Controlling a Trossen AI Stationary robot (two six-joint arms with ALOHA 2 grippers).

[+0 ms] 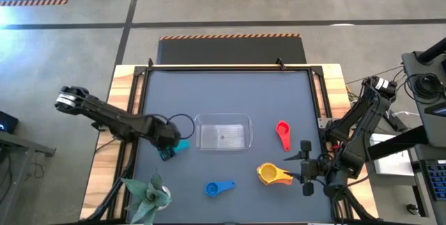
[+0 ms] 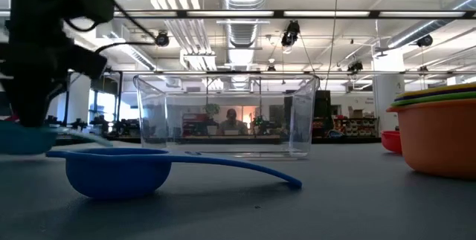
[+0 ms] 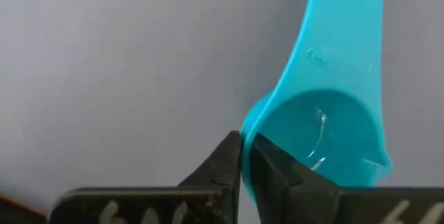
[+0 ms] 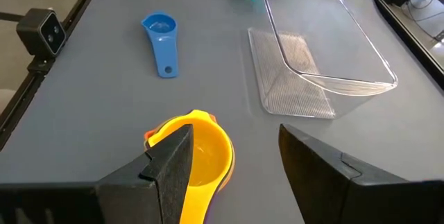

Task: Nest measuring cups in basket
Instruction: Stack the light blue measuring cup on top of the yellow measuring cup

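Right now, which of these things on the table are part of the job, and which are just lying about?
Part of the job:
- clear basket
- teal cup, pinched at its rim by the left end effector
- blue cup
- red cup
- stack of cups, yellow on top, by the open right end effector

Just lying about:
- green plant
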